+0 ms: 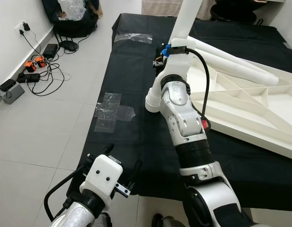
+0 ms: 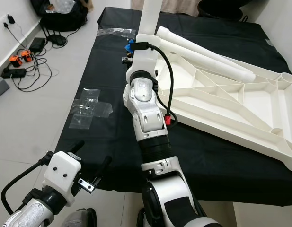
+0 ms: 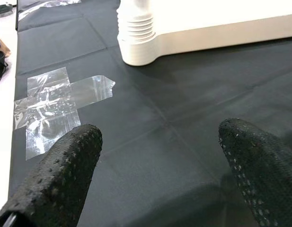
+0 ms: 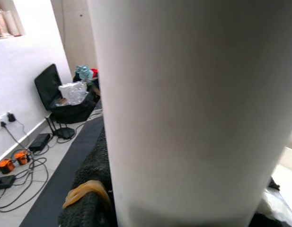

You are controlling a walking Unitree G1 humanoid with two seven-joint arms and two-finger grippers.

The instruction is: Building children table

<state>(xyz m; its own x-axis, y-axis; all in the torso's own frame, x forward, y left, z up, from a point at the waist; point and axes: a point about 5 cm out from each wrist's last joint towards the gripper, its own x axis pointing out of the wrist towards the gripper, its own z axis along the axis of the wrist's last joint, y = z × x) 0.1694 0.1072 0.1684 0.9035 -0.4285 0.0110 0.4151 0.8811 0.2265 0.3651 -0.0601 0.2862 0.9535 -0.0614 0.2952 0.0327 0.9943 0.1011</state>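
Observation:
The white table top (image 2: 221, 99) lies upside down on a black cloth (image 1: 131, 71). One white table leg (image 1: 187, 19) stands upright in the near-left corner socket (image 3: 136, 38). My right gripper (image 1: 175, 47) is shut on this leg partway up; in the right wrist view a black finger (image 4: 89, 189) presses against the leg's side. Two more white legs (image 2: 207, 59) lie along the far edge of the table top. My left gripper (image 1: 123, 158) hovers open and holding nothing over the cloth's near edge, short of the socket.
A patch of clear tape (image 1: 112, 111) is stuck on the cloth left of the socket. Cables and a power strip (image 1: 37, 71) lie on the tiled floor by the left wall. A black bag (image 1: 72, 16) sits at the far left.

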